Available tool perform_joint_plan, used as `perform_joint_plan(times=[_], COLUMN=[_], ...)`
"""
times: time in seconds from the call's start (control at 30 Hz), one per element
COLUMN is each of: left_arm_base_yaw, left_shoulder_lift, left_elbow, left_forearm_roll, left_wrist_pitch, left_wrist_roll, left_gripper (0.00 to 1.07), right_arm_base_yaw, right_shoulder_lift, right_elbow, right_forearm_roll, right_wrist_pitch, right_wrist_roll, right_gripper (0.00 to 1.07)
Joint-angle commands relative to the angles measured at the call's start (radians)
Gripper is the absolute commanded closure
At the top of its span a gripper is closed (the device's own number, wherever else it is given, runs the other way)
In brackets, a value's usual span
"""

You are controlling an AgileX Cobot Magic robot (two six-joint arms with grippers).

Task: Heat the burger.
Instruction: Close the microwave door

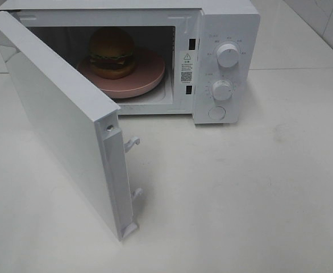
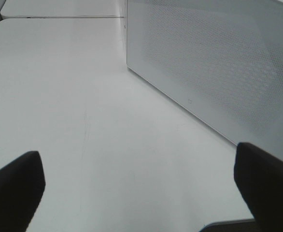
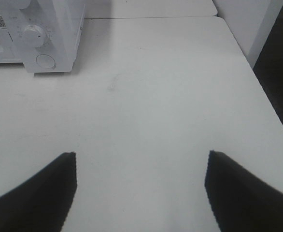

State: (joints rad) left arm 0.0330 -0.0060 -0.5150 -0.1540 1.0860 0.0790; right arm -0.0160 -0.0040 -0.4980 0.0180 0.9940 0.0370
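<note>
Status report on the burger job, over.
Left gripper open, empty. Right gripper open, empty. Burger on plate inside microwave. Door wide open, needs shutting.

Light's bright and flat, looks like soft overhead room light, so the white table (image 1: 257,187) goes a bit washed out with no hard glare. In the high view the microwave (image 1: 226,23) cavity, up around 11 o'clock, is dimmer. The burger (image 1: 111,51) sits half in shade with a faint sheen on the bun. The door (image 1: 58,114) throws only a pale, fuzzy shadow toward 3 o'clock. Both wrist views are soft and grainy. The left gripper (image 2: 137,154) and right gripper (image 3: 141,155) show up as blurry black blobs, way out of focus.
</note>
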Motion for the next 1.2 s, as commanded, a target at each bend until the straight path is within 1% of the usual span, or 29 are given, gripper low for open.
perform_joint_plan(times=[0.03,1.2], left_arm_base_yaw=[-0.002,-0.002], left_shoulder_lift=[-0.015,-0.014], left_elbow=[-0.001,-0.001], left_forearm_roll=[-0.008,-0.008], left_wrist_pitch=[-0.013,-0.013], left_wrist_roll=[-0.002,-0.002], left_gripper=[0.07,0.07], right_arm_base_yaw=[-0.007,-0.007], right_shoulder_lift=[-0.032,-0.032], right_elbow=[0.0,0.0], right_forearm_roll=[-0.004,-0.004], right_wrist_pitch=[0.0,0.0], right_wrist_roll=[-0.006,-0.004], right_gripper=[0.35,0.35])
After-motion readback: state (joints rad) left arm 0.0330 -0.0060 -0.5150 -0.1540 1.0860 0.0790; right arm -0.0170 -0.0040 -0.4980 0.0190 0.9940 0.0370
